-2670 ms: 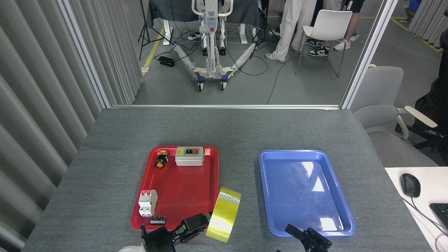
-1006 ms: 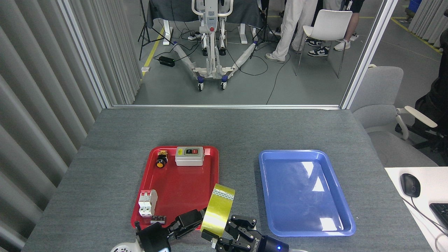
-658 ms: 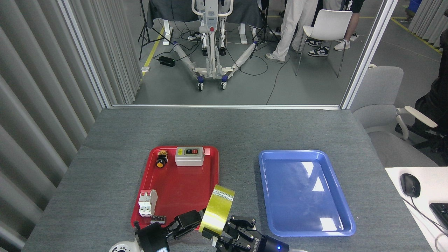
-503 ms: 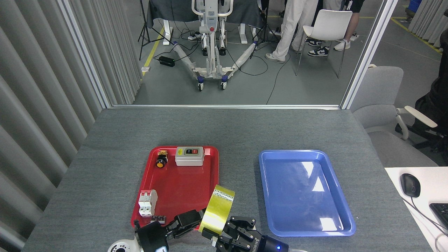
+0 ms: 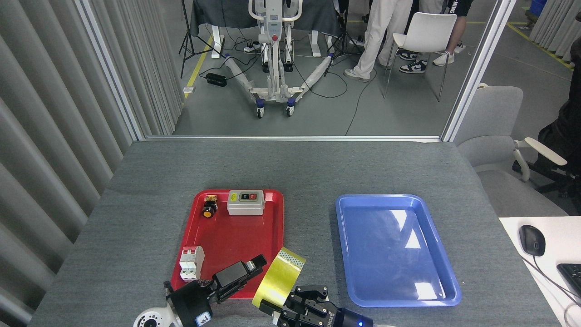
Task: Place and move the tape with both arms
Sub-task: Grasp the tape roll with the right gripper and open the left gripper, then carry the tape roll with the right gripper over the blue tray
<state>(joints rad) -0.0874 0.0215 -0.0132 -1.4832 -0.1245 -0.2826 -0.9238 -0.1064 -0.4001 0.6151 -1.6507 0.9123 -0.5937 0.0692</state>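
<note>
Tape (image 5: 278, 278) sits tilted at the red tray's (image 5: 229, 240) near right corner, between both grippers. Right gripper (image 5: 290, 303) has its black fingers (image 5: 303, 295) wrapped onto the roll's lower end, looks like a real grip. Left gripper (image 5: 247, 270) lies over the tray's near edge, just left of the roll; hard to tell if it's touching or how wide it's spread.

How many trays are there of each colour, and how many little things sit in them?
Red tray: 1
Blue tray: 1
Things in the red tray: 4 (push button, switch box, breaker, black terminal block)
Things in the blue tray: 0
Total: 2 trays, 4 things
</note>
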